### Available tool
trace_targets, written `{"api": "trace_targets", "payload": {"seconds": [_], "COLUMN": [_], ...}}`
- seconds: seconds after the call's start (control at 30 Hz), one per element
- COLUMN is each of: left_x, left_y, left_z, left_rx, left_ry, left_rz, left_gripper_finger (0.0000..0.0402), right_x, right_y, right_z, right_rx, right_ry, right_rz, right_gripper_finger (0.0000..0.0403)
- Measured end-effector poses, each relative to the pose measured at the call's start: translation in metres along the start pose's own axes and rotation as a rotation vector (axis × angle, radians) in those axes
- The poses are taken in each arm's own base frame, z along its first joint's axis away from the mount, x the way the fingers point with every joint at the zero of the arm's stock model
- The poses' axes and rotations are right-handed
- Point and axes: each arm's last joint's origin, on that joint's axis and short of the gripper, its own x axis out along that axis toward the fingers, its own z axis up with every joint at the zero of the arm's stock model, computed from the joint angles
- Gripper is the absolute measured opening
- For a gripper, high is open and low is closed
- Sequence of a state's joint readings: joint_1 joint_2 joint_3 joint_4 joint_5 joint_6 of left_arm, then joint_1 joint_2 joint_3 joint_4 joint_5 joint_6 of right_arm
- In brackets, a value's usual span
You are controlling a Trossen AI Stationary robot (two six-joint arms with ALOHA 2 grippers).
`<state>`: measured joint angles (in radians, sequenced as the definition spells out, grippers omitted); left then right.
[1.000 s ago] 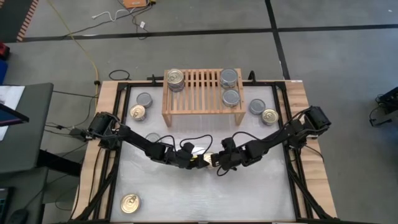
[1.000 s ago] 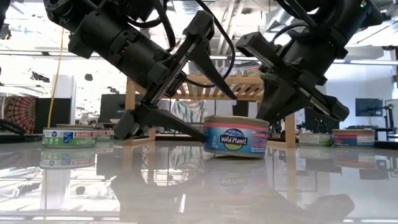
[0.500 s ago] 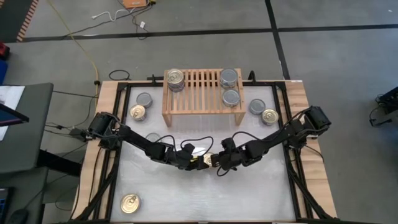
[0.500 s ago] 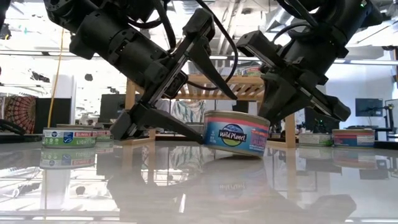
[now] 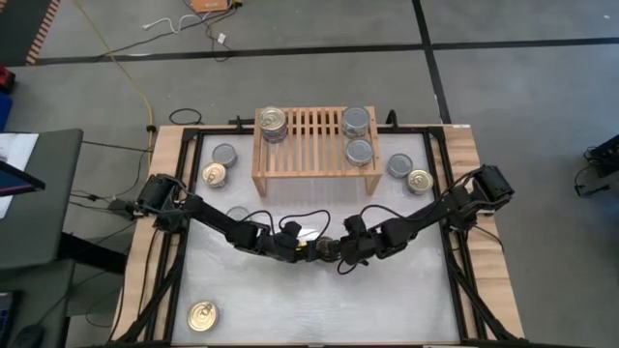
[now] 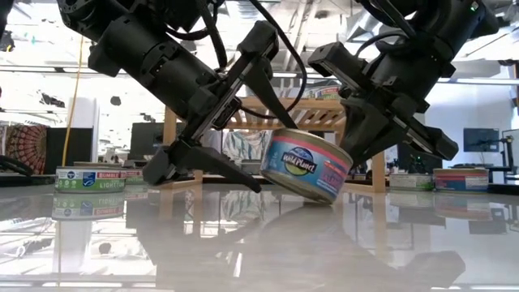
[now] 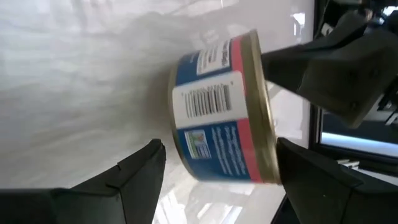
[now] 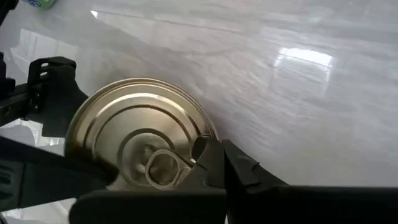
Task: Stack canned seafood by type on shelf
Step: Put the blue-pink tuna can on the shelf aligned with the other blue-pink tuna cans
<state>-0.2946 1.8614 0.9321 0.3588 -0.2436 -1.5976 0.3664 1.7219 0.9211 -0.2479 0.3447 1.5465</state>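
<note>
Blue-and-pink can [image 6: 306, 165], apparently gold top

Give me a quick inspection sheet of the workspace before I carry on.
Surface: white table, glossy.
Job's things: shelf carries three tins; six tins on the table; one gold-top tin tilted at centre.
Clutter: nothing seen.
Grippers: left pincer open astride the tilted tin; right pincer shut, at its pull-ring top.
Cables: black loops over both arms; yellow cord on floor.
Surroundings: grey floor; monitors behind the table.
</note>
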Motion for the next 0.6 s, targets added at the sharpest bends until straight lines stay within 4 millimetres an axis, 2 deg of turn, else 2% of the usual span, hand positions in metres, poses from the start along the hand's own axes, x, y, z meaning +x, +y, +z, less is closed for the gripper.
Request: {"api": "trace_targets", "payload": {"seconds": [0.2,0.33,0.6], "left_x": [0.0001,0.0008,0.0022], "left_y": [-0.001,-0.007,-0.0072], "left_z": [0.0017,0.0046,0.0101], "left_rx": [-0.023,-0.018,-0.042], "left_ry": [-0.051,-0.058,-0.043], "left_rz": [-0.012,-0.073,-0.073], "left_gripper_finger": [0.0286,0.0286,0.0286], "right_x": [0.0004,0.001,0.001], "right_y": [0.0002,-0.0007,0.0005], "right_z": [0.0001,-0.0002,-0.0002], "right_rx": [-0.002,-0.014,-0.026], "right_ry": [0.001,0.005,0.004], "right_rz": [0.003,-0.002,0.009], "right_gripper_finger": [0.0011,0.0011,0.0014]}}
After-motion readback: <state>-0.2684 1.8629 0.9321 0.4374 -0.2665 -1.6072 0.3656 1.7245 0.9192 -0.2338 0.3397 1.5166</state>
